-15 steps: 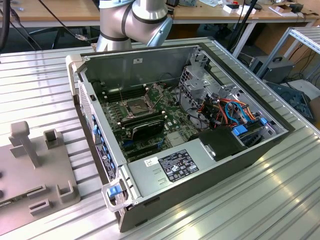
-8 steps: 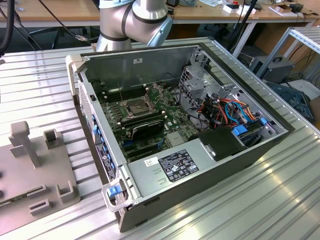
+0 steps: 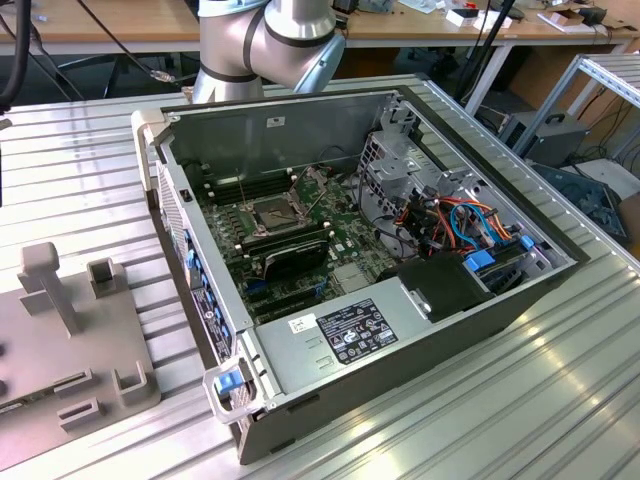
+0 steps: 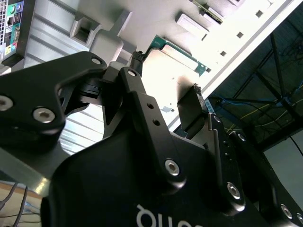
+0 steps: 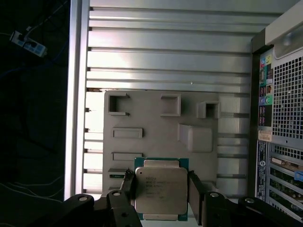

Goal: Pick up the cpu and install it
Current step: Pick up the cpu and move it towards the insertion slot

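As it stands the pincer is clamped on the cpu. Its fingers sit on two opposite edges, and no gap shows on either side in both wrist views. The metal lid faces up, with the green rim visible around it. The chip looks large against the grey tray behind it, so I judge it's up off the tray rather than resting on it (can't confirm clearance from these angles).

The tray lies on the ribbed tabletop, close to one long edge. The computer case stands just beside the tray, on the side away from that edge. In the exterior view the case takes the middle of the tabletop with its side panel off and the socket inside. The socket frame looks open, but that's hard to be sure of.

For the hold itself, my take:
- A two-edge grip lets the chip pivot about the finger line, so hold it level and avoid quick wrist moves.
- Don't add squeeze; it's a thin part and the edges chip easily.
- Nothing should touch the underside (contacts there, not visible here).
- The fingers look centred along the edges, which limits tilt.
- It's a square part and easy to get rotated, so check its orientation against the socket.
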`<state>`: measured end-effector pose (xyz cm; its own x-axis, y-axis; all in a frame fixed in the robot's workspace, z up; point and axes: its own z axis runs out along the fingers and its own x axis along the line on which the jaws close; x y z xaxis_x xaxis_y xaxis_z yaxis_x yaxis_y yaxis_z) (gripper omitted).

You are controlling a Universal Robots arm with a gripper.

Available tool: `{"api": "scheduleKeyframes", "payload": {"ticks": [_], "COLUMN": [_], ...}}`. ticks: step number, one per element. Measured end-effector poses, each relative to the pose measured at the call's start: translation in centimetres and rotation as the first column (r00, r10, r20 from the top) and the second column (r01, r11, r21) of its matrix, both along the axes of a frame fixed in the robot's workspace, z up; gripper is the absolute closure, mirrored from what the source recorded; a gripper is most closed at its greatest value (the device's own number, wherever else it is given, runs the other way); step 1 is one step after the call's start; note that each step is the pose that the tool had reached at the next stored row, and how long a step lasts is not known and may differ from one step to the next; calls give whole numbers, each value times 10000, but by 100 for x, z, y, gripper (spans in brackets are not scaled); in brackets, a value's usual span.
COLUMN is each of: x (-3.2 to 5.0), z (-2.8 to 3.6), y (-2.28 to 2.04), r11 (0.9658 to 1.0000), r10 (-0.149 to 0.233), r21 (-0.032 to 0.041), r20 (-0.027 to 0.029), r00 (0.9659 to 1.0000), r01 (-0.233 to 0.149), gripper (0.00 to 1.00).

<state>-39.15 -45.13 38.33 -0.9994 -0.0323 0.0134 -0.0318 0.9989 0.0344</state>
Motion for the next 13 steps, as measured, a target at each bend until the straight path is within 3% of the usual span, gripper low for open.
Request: {"api": "scheduleKeyframes", "payload": {"ticks": [8, 13], "x": [50, 126], "z": [0, 0], "y": [0, 0], "r11": [10000, 10000], "r10": [0, 0], "r21": [0, 0], "r20": [-1, 0], "r00": [10000, 10000], "r01": [0, 0], "gripper": [45, 45]}}
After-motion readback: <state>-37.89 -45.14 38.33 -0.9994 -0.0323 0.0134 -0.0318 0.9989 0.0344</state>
